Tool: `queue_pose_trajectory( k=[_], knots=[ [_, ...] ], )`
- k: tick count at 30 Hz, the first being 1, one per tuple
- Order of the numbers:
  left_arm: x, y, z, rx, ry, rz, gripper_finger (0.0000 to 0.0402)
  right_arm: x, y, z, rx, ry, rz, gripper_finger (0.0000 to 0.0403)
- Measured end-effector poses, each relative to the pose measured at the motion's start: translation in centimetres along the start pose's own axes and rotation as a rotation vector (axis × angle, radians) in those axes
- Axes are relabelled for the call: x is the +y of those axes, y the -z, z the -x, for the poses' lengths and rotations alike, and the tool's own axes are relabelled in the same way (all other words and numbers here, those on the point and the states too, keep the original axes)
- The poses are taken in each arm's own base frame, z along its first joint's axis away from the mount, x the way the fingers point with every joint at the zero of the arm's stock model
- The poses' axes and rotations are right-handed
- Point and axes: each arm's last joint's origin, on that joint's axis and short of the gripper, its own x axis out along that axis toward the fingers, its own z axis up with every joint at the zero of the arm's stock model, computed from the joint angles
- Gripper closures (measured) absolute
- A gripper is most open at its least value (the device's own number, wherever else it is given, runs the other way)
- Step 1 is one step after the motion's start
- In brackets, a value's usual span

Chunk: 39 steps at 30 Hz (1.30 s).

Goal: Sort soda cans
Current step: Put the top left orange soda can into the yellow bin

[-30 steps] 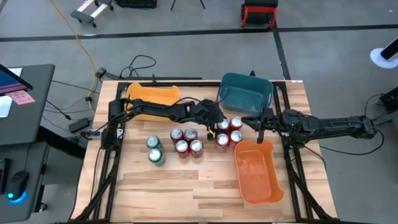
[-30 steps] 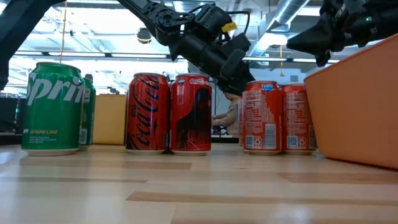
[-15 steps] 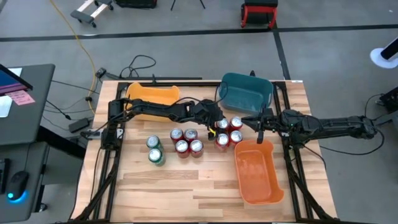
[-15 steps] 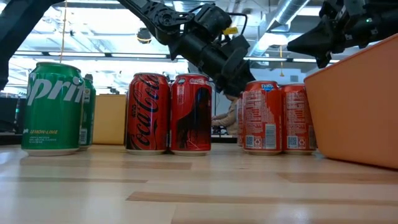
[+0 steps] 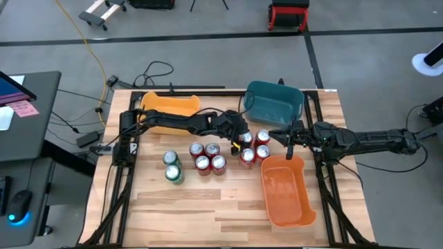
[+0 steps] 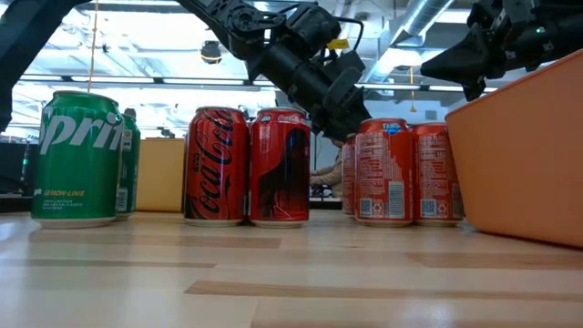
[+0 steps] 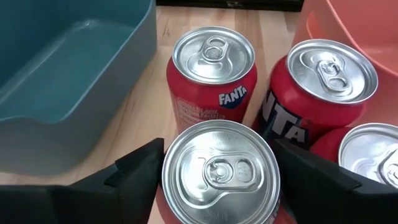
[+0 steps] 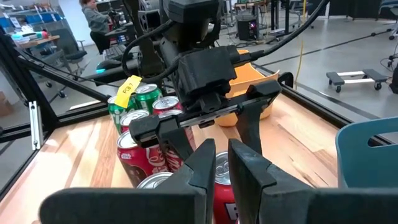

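My left gripper reaches from the table's left into a group of red soda cans in front of the teal bin. It is open around the nearest red can, whose silver top shows between its fingers. Fanta cans stand right beyond that can. Several more red cans and two green cans stand upright on the table to the left. My right gripper hangs slightly open and empty above the far end of the orange bin. My left gripper has the red can between its two fingers, one on each opposite side of the can's upper wall. The fingers come slanting down from the table's left. The can stands upright; its bottom is hidden by its own top and the neighbouring cans.
A yellow bin sits at the far left, under the left arm. The teal bin's wall and the orange bin's rim flank the can group closely. Bare wood lies along the near side of the table.
My left gripper has rolled and tipped a little in place over the can group. The cans and the right arm stand as before.
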Motion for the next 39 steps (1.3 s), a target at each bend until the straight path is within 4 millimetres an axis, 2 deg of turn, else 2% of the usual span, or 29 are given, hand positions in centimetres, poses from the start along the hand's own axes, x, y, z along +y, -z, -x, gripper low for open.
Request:
queue_pose_trajectory(
  k=[7,17,22,25,35,39],
  knots=[
    [0.0,-0.1,0.3,0.000,-0.006,0.017,0.0150,0.0,0.0,0.0,0.005,0.001,0.001,0.0335],
    [0.1,-1.3,3.8,0.034,-0.042,-0.002,0.0154,-0.1,0.2,0.0,0.025,0.005,0.002,0.0335],
    [0.0,-1.1,4.3,0.082,-0.035,-0.005,0.0153,-0.1,0.2,0.0,0.025,0.005,0.002,0.0335],
    [0.0,-0.6,4.3,0.090,-0.034,0.006,0.0138,-0.1,0.2,0.0,0.025,0.005,0.003,0.0335],
    [-0.1,0.1,3.9,0.127,-0.017,0.043,0.0047,0.0,0.2,0.0,0.025,0.005,0.003,0.0335],
    [-0.1,0.3,4.1,0.163,-0.014,0.042,0.0030,-0.1,0.4,0.0,0.037,0.007,0.006,0.0335]
  ],
)
